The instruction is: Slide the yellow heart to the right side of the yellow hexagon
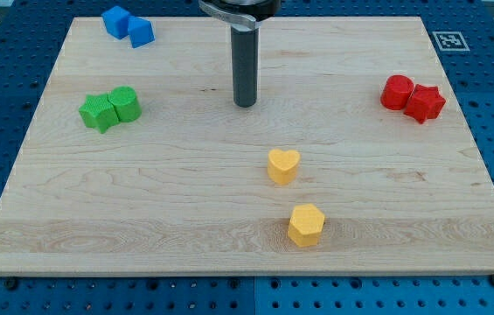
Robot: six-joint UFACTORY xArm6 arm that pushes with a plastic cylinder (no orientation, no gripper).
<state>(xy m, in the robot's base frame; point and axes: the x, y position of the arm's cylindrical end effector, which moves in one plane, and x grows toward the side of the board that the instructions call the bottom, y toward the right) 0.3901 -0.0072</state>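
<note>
My hand is a bare rod with nothing to spread or pinch, and my tip (245,104) stands just above the board, beyond the yellow heart (283,165), which sits apart from the yellow hexagon (306,225): a straight downward push would meet only the board.

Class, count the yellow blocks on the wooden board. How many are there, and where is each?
2. The yellow heart lies just below the board's centre; the yellow hexagon sits below it, slightly toward the view's right. None appears hidden.
</note>
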